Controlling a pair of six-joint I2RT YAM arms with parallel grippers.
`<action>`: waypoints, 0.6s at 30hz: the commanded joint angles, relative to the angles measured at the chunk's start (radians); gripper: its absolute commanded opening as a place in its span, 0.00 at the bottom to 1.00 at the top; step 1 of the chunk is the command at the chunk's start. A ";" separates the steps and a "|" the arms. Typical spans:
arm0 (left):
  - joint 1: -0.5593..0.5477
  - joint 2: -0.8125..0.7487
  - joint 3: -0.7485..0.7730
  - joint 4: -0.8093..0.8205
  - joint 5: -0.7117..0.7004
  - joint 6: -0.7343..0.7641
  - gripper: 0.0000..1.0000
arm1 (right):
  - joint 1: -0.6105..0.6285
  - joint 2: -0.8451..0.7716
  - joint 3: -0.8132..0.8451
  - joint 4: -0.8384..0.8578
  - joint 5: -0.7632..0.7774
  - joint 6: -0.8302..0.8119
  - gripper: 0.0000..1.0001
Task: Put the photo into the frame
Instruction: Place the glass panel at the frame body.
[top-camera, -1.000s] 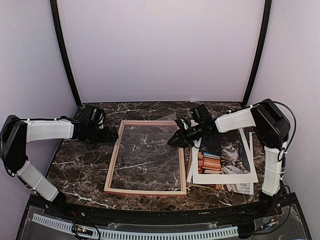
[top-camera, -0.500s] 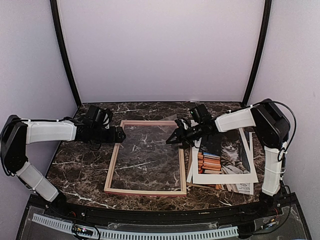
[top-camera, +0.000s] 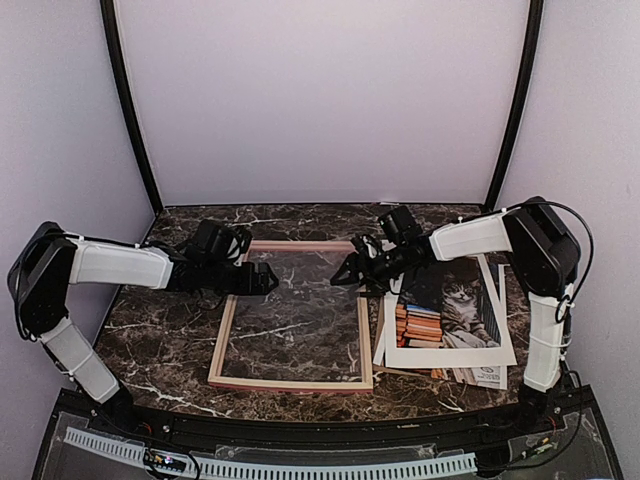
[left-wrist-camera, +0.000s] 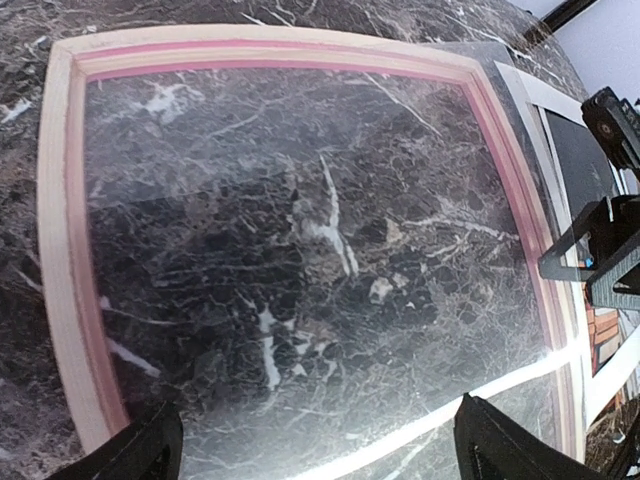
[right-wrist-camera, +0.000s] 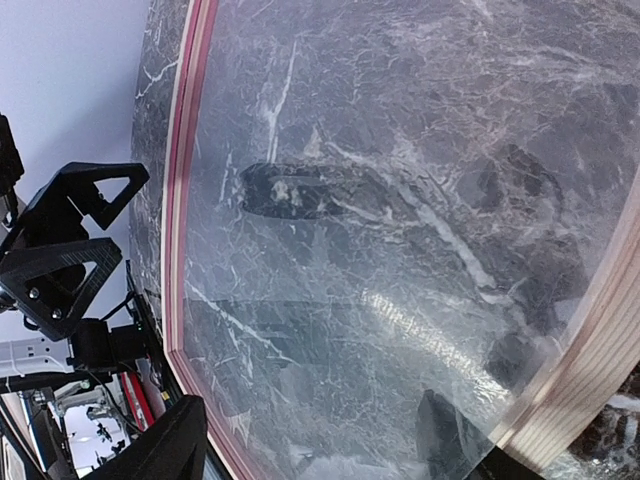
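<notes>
The frame (top-camera: 290, 382) lies flat on the marble table with its pale wood side up and a clear pane inside it. The photo (top-camera: 446, 310), a cat beside stacked books, lies face up just right of the frame. My left gripper (top-camera: 262, 280) hovers open over the frame's upper left part. In the left wrist view the left gripper (left-wrist-camera: 320, 465) has only the pane between its fingers, with the frame (left-wrist-camera: 60, 250) around it and the photo (left-wrist-camera: 572, 160) at the right. My right gripper (top-camera: 350, 272) stands open at the frame's upper right rail. In the right wrist view the right gripper (right-wrist-camera: 320, 460) is empty beside that rail (right-wrist-camera: 590, 340).
More sheets (top-camera: 480, 376) stick out from under the photo at the lower right. The table (top-camera: 160, 330) is dark marble, closed in by pale walls on three sides. Both grippers face each other across the pane.
My right gripper has opened from shut and stayed at the frame's right rail. The left arm has reached rightward, bringing its open gripper from outside the frame to over its left rail.
</notes>
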 joint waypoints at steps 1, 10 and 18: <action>-0.040 0.041 0.037 0.066 0.058 -0.028 0.97 | -0.002 -0.023 0.025 -0.029 0.046 -0.027 0.75; -0.112 0.133 0.074 0.116 0.105 -0.062 0.97 | -0.002 -0.037 0.021 -0.053 0.073 -0.043 0.77; -0.131 0.174 0.083 0.117 0.100 -0.066 0.97 | -0.004 -0.057 0.024 -0.090 0.117 -0.066 0.77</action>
